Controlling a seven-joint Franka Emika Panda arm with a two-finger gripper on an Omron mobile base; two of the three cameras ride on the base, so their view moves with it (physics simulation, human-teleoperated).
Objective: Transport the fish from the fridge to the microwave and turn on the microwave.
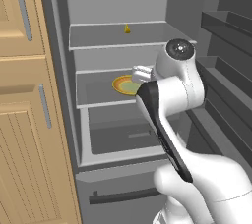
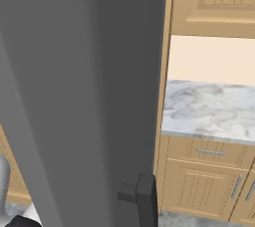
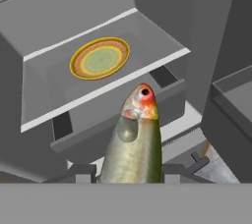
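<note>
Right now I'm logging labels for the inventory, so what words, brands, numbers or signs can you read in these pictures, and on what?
None: no readable text.
The fridge, plate, fish and marble counter carry no lettering, label or sign.

The glossy white, rounded robot arm (image 1: 182, 90) carries a long black panel along one link and a round dark-grey joint cap (image 1: 179, 48).

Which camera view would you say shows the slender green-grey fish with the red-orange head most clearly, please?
The hand view: the slender green-grey fish rises large between the gripper fingertips, held. In the left base view the white arm covers that spot; the right base view faces the grey fridge door.
</note>
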